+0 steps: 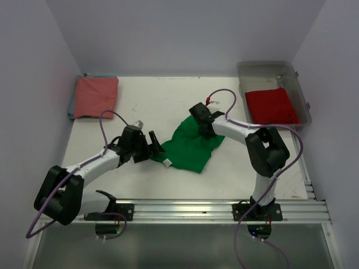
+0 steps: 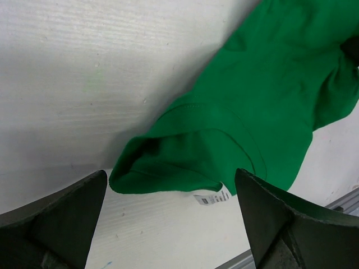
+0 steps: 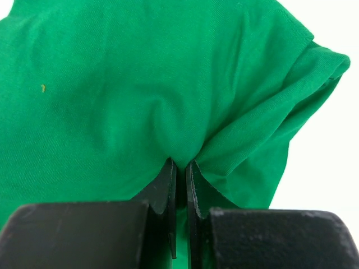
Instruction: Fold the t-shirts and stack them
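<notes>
The likeliest trouble, as I judged it, was the green t-shirt point(image 1: 190, 148) bunching further rather than spreading. It lay crumpled at the middle of the surface point(image 1: 146, 101), nearer the near edge, and a pull from one small pinch could drag it in a heap or let the cloth slip free.

The right pincer point(image 3: 179, 165) was closed tight on a thin ridge of the green cloth. The left pincer point(image 2: 171, 172) stood wide open just beside the rolled sleeve hem, gripping nothing; closing there could catch several layers.

The pink t-shirt point(image 1: 96, 96) sat folded at the far left corner, and the red t-shirt point(image 1: 272, 105) lay in a bin point(image 1: 266, 64) at the far right corner.
</notes>
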